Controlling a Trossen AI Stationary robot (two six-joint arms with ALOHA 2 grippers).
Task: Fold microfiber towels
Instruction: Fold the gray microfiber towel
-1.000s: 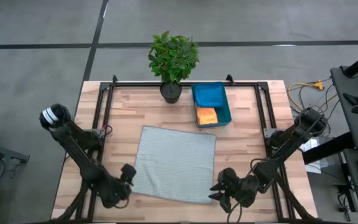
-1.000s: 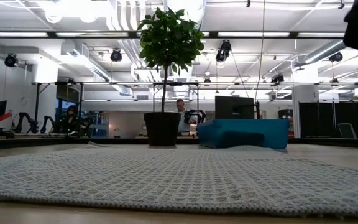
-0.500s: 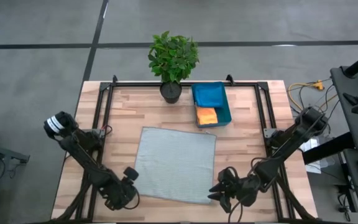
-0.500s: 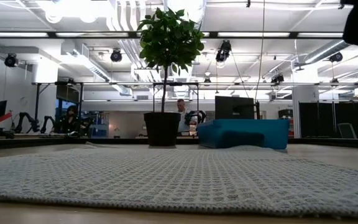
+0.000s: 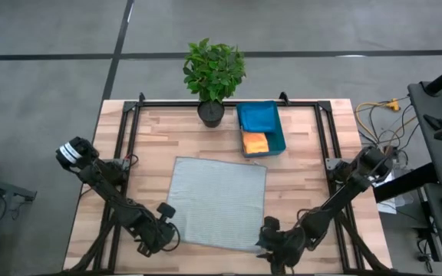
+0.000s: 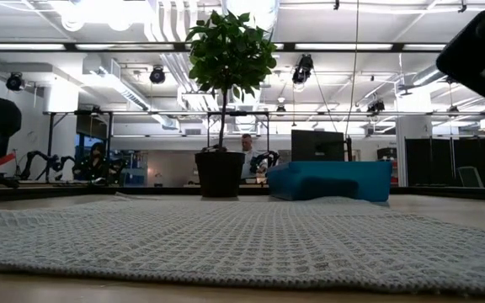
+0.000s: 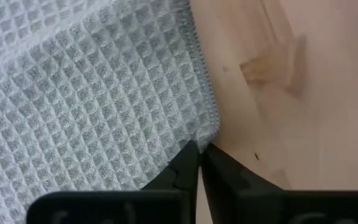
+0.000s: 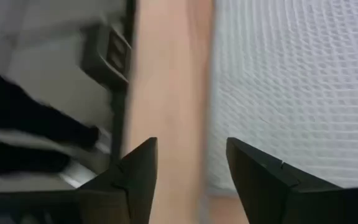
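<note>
The pale grey towel [image 5: 217,201] lies spread flat on the middle of the wooden table and fills the foreground of the low view [image 6: 226,244]. My left gripper [image 5: 172,234] is down at its near left corner, shut [image 7: 199,155]. My right gripper [image 5: 264,241] is open at the near right corner. Its fingers [image 8: 188,168] stand on either side of the towel's near edge without touching it. An orange towel [image 5: 255,142] lies in the teal bin [image 5: 261,115]. My left gripper pinches the grey towel's near left corner [image 7: 209,132] between its two fingertips. The fingers come steeply from above. The corner is a single hemmed layer, and the towel lies flat on the table, slack.
A potted plant [image 5: 213,73] stands at the far edge, left of the teal bin. A black frame [image 5: 129,138] runs along the table's left, far and right sides. Bare wood shows on both sides of the grey towel.
My left gripper has moved down, onto the towel's near left corner. My right gripper has moved toward the near edge and lower, to the near right corner, and has rolled. The towel has stayed flat.
</note>
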